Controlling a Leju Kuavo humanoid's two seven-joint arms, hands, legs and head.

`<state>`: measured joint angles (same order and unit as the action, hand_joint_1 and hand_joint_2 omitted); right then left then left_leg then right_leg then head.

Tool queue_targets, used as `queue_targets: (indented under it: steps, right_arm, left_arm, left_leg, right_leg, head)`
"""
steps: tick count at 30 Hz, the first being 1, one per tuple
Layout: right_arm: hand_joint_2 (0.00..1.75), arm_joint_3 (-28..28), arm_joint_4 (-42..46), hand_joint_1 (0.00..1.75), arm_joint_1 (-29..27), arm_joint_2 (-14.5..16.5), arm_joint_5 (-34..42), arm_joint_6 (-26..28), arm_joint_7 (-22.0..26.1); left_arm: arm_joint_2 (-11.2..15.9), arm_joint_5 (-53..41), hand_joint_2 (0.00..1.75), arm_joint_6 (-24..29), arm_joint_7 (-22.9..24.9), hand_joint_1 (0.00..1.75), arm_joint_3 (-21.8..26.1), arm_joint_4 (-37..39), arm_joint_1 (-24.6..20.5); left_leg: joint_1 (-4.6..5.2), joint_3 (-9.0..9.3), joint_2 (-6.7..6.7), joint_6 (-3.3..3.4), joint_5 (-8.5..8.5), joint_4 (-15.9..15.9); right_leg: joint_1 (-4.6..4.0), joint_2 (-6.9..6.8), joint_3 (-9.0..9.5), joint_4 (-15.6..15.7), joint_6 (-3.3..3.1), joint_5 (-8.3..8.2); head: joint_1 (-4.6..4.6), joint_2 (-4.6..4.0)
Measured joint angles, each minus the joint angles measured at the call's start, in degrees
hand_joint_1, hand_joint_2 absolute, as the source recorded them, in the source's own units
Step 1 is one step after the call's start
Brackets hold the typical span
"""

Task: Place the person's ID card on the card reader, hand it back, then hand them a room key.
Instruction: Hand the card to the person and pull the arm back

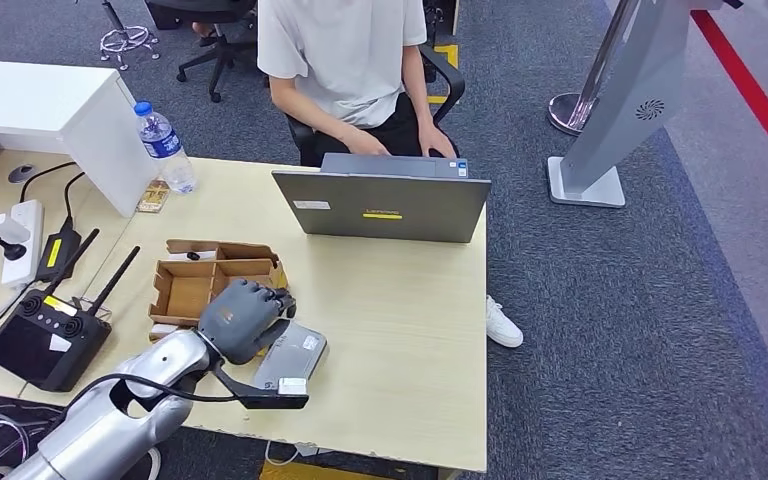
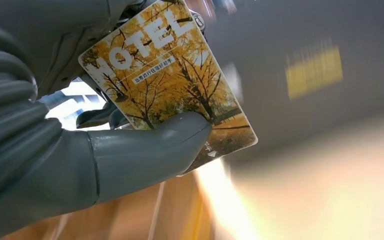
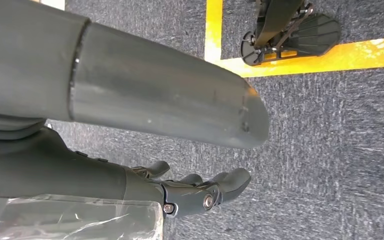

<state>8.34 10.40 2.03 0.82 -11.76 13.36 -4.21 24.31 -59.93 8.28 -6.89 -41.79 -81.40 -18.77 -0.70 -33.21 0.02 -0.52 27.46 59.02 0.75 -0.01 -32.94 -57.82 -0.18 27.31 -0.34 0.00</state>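
Our left hand pinches the room key, a yellow hotel card, between its thumb and fingers, low over the desk and just above the grey card reader. The person sits straight ahead at the far edge of the desk, behind an open laptop, so we think this nearer hand must reach forward and over or around it. Our right hand hangs over blue carpet, fingers loosely apart, holding nothing.

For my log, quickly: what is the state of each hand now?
Left hand: holds the hotel key card, thumb pressed on it.
Right hand: holds nothing, fingers apart.
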Motion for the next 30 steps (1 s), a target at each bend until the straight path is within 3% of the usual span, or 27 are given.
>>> queue_targets:
  steps: [3,6,11,16,22,30]
  right_arm:
    - [0.0,0.1,0.0,0.0,0.1,0.1,-1.4,0.1,-0.1]
    - [0.0,0.1,0.0,0.0,0.2,0.2,-2.8,0.0,-0.3]
    - [0.0,0.0,0.0,0.0,0.4,0.2,-5.1,-0.6,-0.5]
    - [0.0,-0.5,0.0,0.0,0.7,0.2,-7.0,-1.3,-1.0]
    - [0.0,-0.7,0.0,0.0,0.8,0.2,-7.6,-1.4,-1.0]
    - [0.0,-0.7,0.0,0.0,0.9,0.2,-7.6,-1.5,-1.0]
  left_arm:
    - [-3.5,-6.7,1.75,8.7,3.5,1.75,2.5,-4.4,-0.2]
    - [-5.6,-9.1,1.75,12.9,5.6,1.75,6.9,-7.4,-1.8]
    - [-6.8,-9.0,1.75,13.0,5.7,1.75,16.3,-5.3,-8.2]
    - [-7.1,-8.9,1.75,13.0,5.1,1.75,22.9,5.5,-17.4]
    - [-7.6,-9.1,1.75,13.3,4.9,1.75,26.0,16.3,-24.1]
    - [-8.3,-9.1,1.75,13.4,4.9,1.75,26.5,20.3,-25.6]
  left_leg:
    - [0.01,-0.05,0.03,0.03,0.0,0.0]
    - [0.02,-0.05,0.07,0.04,0.01,0.0]
    - [-0.07,-0.04,0.04,-0.07,-0.07,0.0]
    - [-0.1,-0.07,0.06,-0.18,-0.22,0.0]
    - [-0.08,-0.1,0.06,-0.18,-0.23,0.0]
    - [-0.06,-0.17,0.06,-0.17,-0.22,0.0]
  right_leg:
    - [0.01,0.04,-0.02,0.0,0.06,-0.05]
    - [0.01,0.09,-0.05,0.0,0.07,-0.08]
    - [-0.02,0.08,-0.09,0.0,-0.02,-0.14]
    - [-0.04,0.09,-0.18,-0.1,-0.17,-0.24]
    - [-0.04,0.1,-0.19,-0.1,-0.17,-0.25]
    - [-0.03,0.1,-0.24,-0.1,-0.17,-0.24]
  head:
    - [0.11,0.0]
    - [0.14,0.0]
    - [0.13,0.0]
    - [0.12,0.0]
    - [0.13,0.0]
    - [0.13,0.0]
